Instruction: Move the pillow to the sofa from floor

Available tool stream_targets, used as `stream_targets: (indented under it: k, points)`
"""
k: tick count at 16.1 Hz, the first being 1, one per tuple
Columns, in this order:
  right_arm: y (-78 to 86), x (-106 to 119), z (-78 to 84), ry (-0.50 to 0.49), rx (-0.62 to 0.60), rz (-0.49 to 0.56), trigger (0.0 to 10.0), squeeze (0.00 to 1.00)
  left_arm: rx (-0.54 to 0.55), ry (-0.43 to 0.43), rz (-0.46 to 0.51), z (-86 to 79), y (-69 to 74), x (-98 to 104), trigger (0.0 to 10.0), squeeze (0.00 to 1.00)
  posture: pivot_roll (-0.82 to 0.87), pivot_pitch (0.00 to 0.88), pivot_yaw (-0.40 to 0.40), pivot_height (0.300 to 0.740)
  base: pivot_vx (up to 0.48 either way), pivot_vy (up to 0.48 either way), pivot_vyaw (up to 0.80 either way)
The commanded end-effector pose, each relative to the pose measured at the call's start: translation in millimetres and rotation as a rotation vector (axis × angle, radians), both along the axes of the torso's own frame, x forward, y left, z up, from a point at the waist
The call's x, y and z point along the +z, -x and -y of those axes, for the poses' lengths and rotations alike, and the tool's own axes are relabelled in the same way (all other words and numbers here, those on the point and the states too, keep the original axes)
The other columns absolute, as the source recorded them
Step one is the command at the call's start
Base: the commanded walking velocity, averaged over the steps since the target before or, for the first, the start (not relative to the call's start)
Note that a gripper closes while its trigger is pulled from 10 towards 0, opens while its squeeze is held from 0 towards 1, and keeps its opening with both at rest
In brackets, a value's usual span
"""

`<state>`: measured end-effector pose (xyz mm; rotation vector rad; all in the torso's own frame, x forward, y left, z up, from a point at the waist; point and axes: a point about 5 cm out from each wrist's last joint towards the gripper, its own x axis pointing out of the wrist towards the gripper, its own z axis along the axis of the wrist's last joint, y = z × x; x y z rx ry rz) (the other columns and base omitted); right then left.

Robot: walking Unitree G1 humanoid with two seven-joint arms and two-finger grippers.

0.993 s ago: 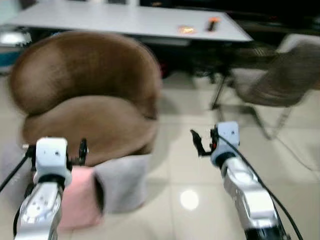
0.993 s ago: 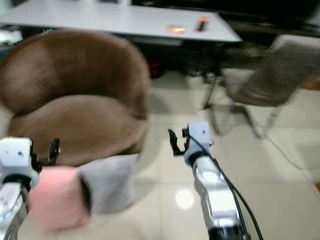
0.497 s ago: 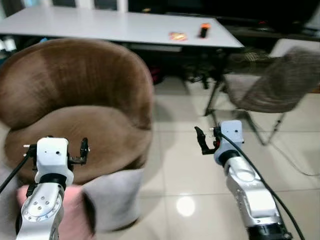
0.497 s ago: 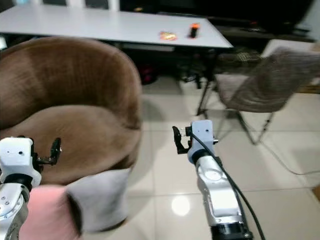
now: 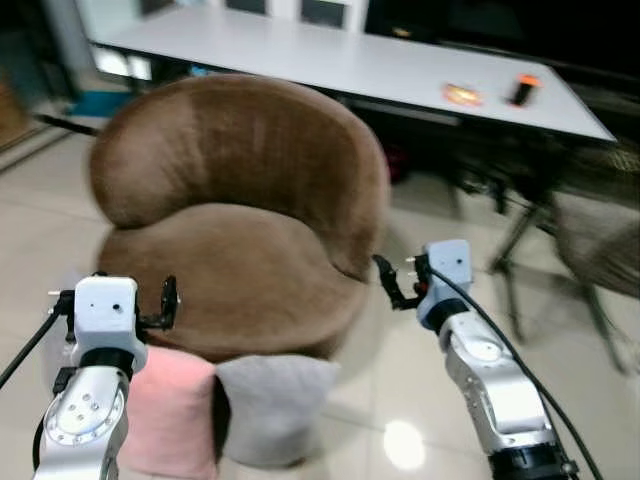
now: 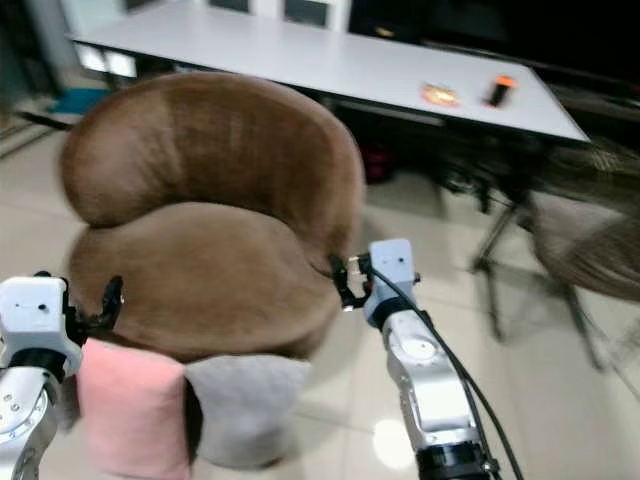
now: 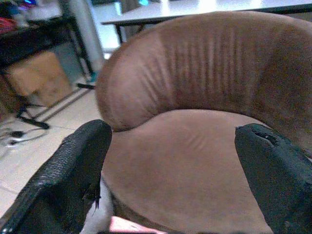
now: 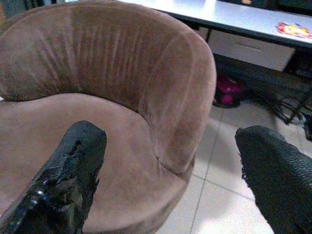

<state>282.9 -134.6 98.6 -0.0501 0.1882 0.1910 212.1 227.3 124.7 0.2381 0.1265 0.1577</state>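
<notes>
Three pillows stand on the tiled floor, leaning on the front of the brown round armchair (image 5: 240,190): a pink pillow (image 5: 172,408) and a grey pillow (image 5: 272,405) on each side of it. My left gripper (image 5: 112,295) is open, held just above the pink pillow and facing the seat; its fingers (image 7: 73,165) are spread wide with nothing between them. Beside the armchair's right side, my right gripper (image 5: 398,285) is also open and empty, its fingers (image 8: 78,161) wide apart and pointing at the seat (image 8: 58,126).
A long white table (image 5: 330,60) stands behind the armchair, with an orange packet (image 5: 462,95) and a small orange-topped object (image 5: 520,90) on it. A grey chair (image 5: 600,220) is at the right. A cardboard box (image 7: 41,78) sits far left. Bare tiles (image 5: 400,440) lie right of the pillows.
The whole view has swung left, so the armchair and pillows now sit nearer the middle. Both arms keep the same raised pose with open grippers. The pillows remain on the floor.
</notes>
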Motion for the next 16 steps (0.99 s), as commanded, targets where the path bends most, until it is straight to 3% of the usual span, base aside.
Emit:
stream_targets:
  k: [1,2,4,7,12,16]
  points:
    - [1.1,-1,12.6,0.048,-0.059,0.023,10.0,1.0,-0.03,-0.023,0.0,6.0,-0.4,1,10.0,0.0,0.02,0.0,-0.067,0.74,0.244,0.0,0.8]
    - [0.6,-1,14.8,0.06,-0.071,0.036,10.0,1.0,-0.034,-0.037,-0.001,6.3,-0.4,1,10.0,0.0,0.02,0.0,-0.067,0.74,0.0,0.0,0.8]
    - [0.9,1,12.0,-0.04,-0.047,0.048,10.0,1.0,-0.038,-0.049,0.006,7.9,-0.8,0,10.0,0.0,0.02,0.0,-0.06,0.74,0.0,0.0,0.8]
    - [0.3,1,15.2,0.012,-0.034,0.046,10.0,1.0,-0.031,-0.053,0.007,8.3,-1.7,0,10.0,0.0,0.02,0.0,-0.065,0.74,0.0,0.0,0.8]
    - [2.0,0,2.7,-0.058,0.034,0.025,10.0,1.0,-0.011,-0.069,0.022,5.5,-3.3,2,10.0,0.0,0.03,0.0,-0.069,0.74,0.0,0.0,0.8]
    - [1.0,-4,14.5,-0.035,-0.088,0.005,10.0,1.0,0.007,-0.039,0.031,1.7,-3.9,3,10.0,0.0,0.03,0.0,-0.074,0.74,0.0,0.0,0.6]
